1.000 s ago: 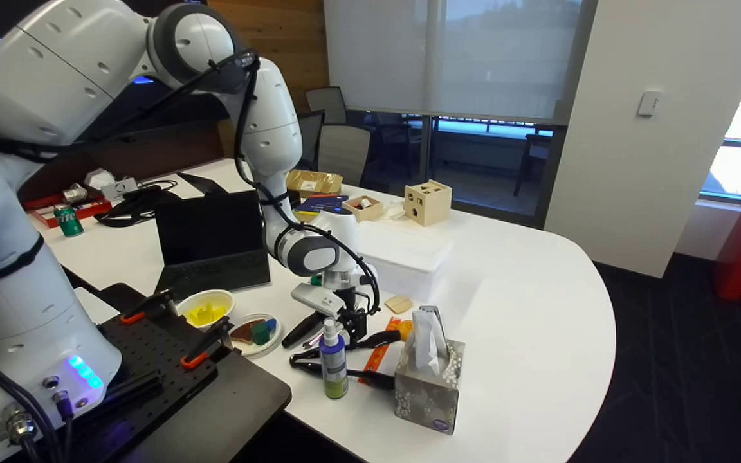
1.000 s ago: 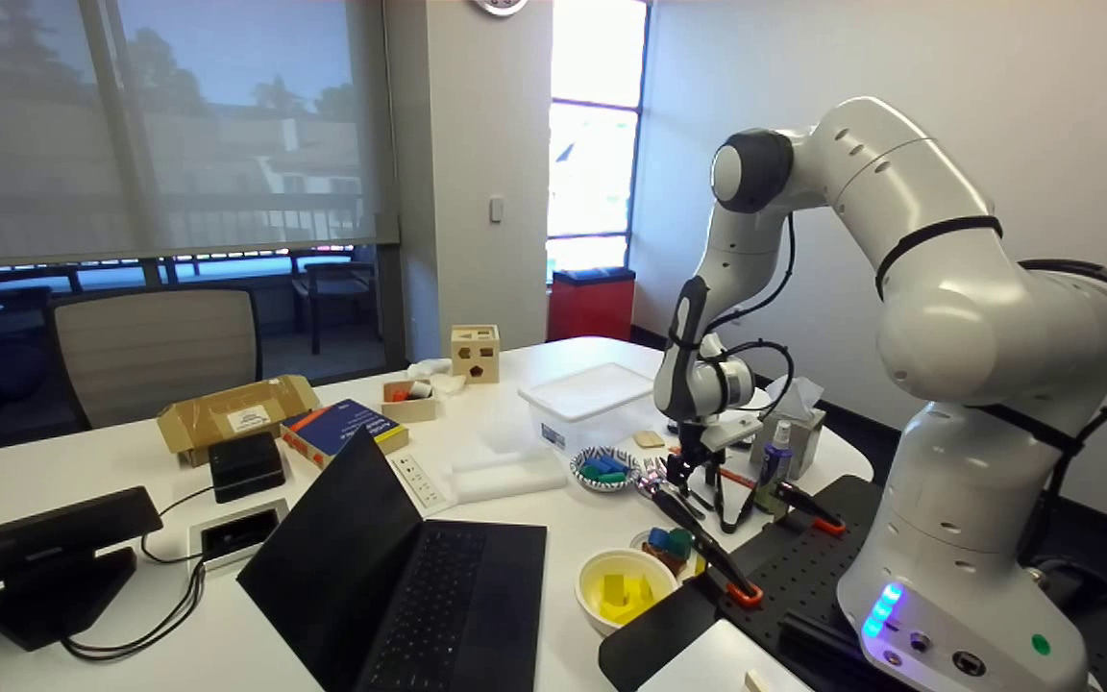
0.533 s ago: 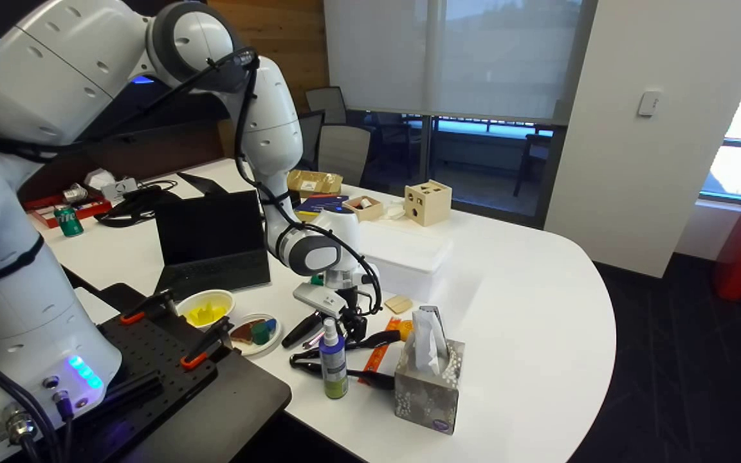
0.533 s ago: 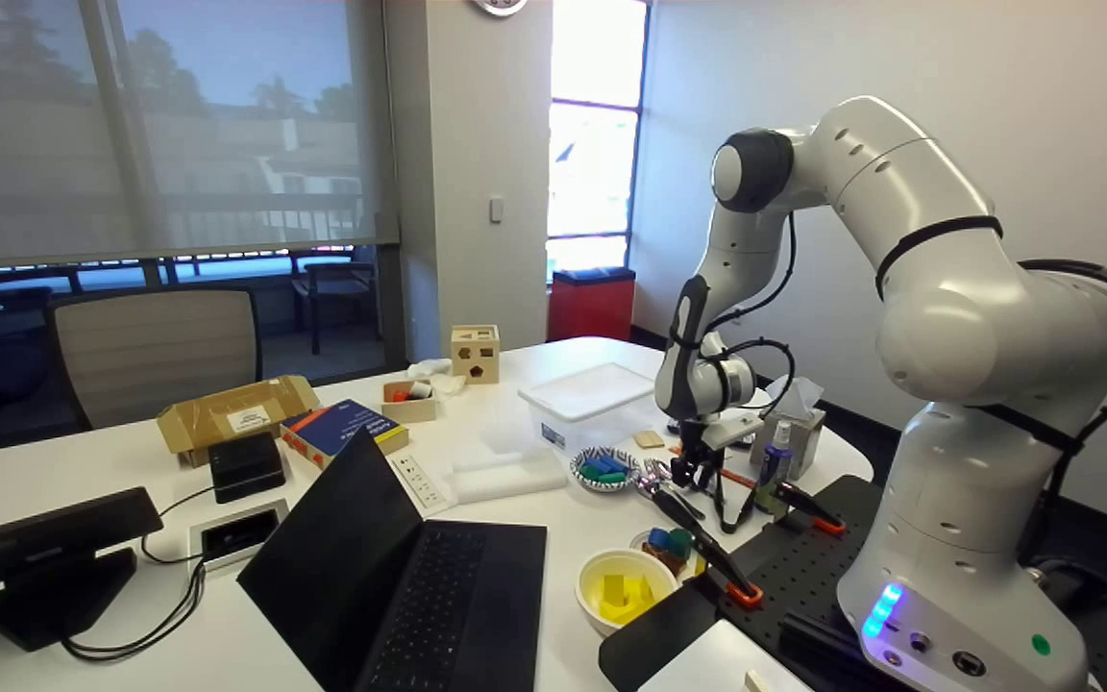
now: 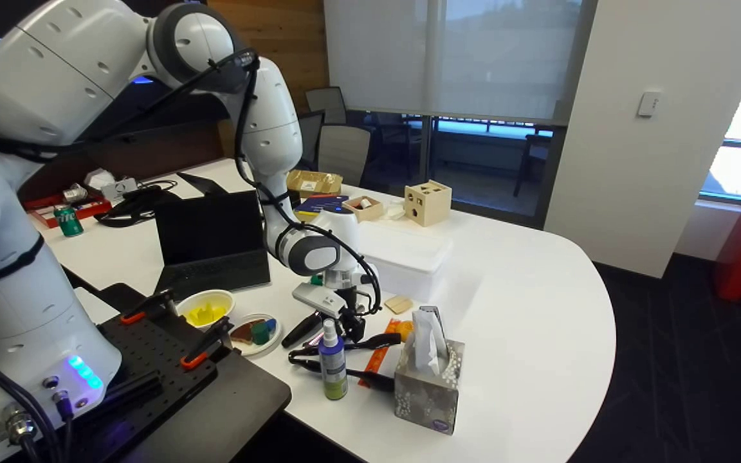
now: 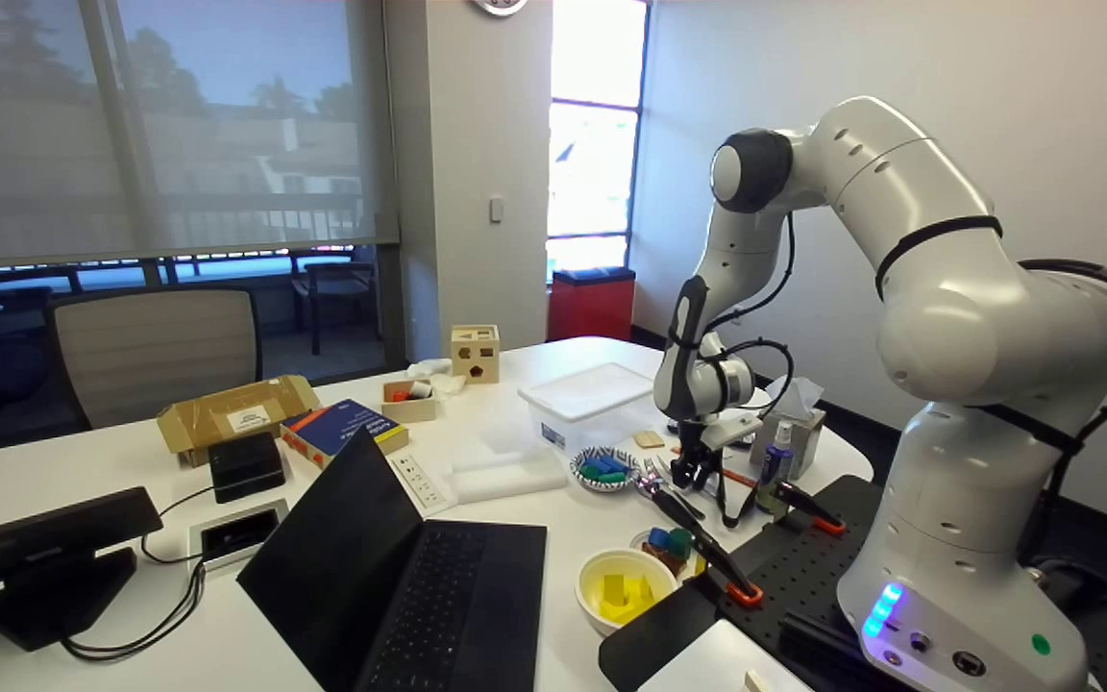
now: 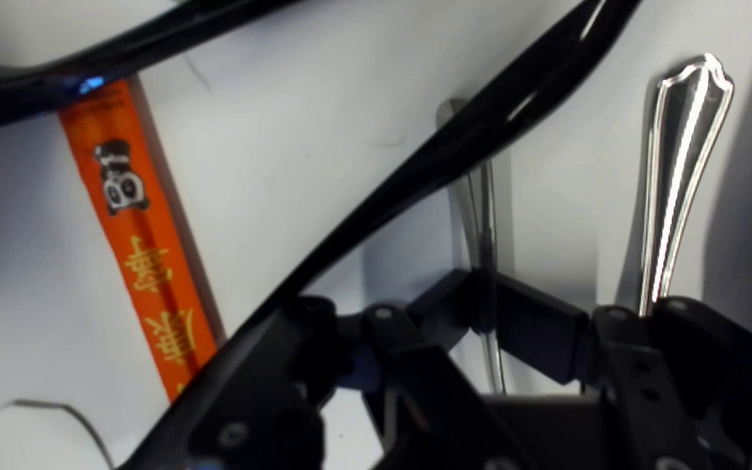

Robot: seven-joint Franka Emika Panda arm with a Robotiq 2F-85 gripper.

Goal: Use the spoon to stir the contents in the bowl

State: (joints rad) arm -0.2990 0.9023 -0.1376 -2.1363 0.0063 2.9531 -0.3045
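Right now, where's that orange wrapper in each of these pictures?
In an exterior view: orange wrapper, below centre, right of the spray bottle.
In an exterior view: wrapper, lower right of centre, partly hidden.
In the wrist view: wrapper, left side.
Shared landmark, in all three: black tongs.

The claw (image 7: pixel 484 303) has drawn its fingers (image 7: pixel 539 333) closer together than in the earlier exterior views, now around a thin metal handle (image 7: pixel 482 225). The black tongs (image 5: pixel 374 343) have shifted slightly on the worktop (image 5: pixel 505 334), and the spray bottle (image 5: pixel 334 368) seems nudged a little too.
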